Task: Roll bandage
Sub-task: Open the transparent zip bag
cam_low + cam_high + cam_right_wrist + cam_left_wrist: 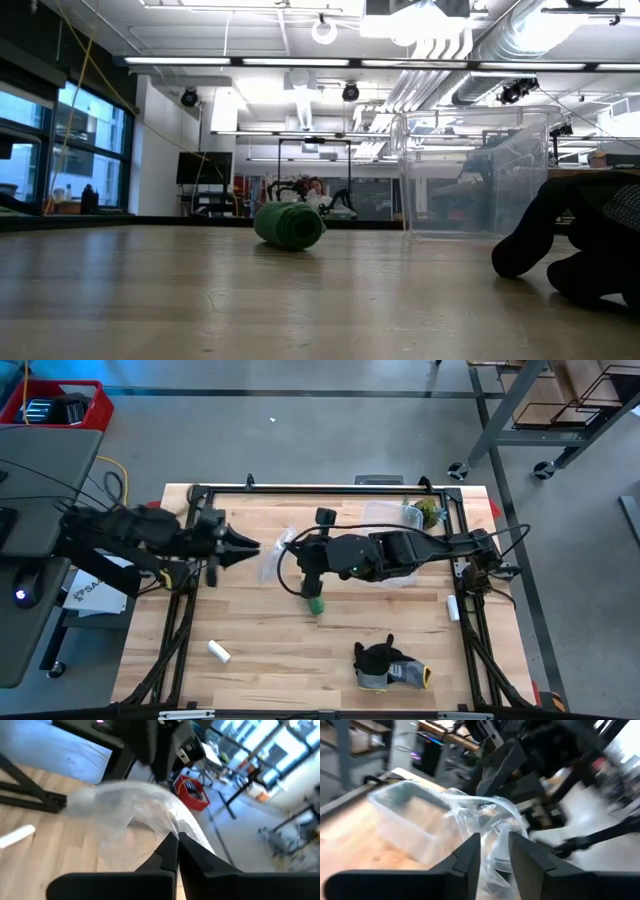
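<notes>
The bandage [315, 604] is a small green roll lying on its side on the wooden table [250, 630], also seen in the low view [290, 225]; no gripper touches it. Above the table's middle, a crumpled clear plastic bag [272, 558] hangs between my two grippers. My right gripper [176, 845] is shut on the bag [135, 810]. My left gripper [495, 852] faces it from the table's left with a gap between its fingers, and the bag's film [490, 820] shows beyond that gap. My right gripper pinches a gathered edge of the clear bag [172, 826] between its two fingertips, coming nearly level from the table's right. The bag billows out beyond the fingers and is lifted off the table. My left gripper's fingers [470, 855] stand in front of the bag's film; whether they touch it, I cannot tell.
A clear plastic box [470, 170] stands at the far right, partly under my right arm [385, 555]. A dark glove [385, 665] lies near the front edge. White cylinders lie at the front left [219, 651] and at the right [452, 608].
</notes>
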You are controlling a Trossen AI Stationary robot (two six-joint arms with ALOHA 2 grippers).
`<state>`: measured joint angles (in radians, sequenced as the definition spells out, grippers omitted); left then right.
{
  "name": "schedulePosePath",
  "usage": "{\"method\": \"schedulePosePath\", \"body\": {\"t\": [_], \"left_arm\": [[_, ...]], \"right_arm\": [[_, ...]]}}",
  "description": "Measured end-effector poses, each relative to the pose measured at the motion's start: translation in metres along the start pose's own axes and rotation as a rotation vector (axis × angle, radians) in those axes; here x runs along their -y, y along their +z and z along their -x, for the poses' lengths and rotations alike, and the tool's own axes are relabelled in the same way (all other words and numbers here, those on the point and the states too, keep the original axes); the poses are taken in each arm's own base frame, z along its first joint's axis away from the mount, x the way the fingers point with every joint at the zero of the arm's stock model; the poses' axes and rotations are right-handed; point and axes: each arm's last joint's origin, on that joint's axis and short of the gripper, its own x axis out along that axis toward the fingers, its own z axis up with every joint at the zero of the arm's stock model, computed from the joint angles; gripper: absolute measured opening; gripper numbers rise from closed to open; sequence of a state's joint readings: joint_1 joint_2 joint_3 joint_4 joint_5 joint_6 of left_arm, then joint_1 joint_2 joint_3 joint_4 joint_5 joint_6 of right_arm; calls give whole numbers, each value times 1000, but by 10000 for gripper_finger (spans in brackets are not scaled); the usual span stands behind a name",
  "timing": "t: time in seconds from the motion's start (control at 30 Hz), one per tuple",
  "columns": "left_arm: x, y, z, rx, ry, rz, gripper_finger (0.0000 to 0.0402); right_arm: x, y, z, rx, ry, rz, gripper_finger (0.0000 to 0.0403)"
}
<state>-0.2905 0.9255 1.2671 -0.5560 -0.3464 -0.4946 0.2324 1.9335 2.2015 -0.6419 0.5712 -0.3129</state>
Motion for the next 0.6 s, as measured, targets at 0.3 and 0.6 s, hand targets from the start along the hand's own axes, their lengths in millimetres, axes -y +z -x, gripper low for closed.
{"method": "schedulePosePath", "body": {"t": [0.3, 0.6], "left_arm": [[-8, 9, 22, 41, -57, 238, 152], [4, 7, -4, -19, -235, 481, 183]], "right_arm": [[15, 16, 9, 118, 82, 25, 0], [10, 27, 16, 234, 104, 130, 0]]}}
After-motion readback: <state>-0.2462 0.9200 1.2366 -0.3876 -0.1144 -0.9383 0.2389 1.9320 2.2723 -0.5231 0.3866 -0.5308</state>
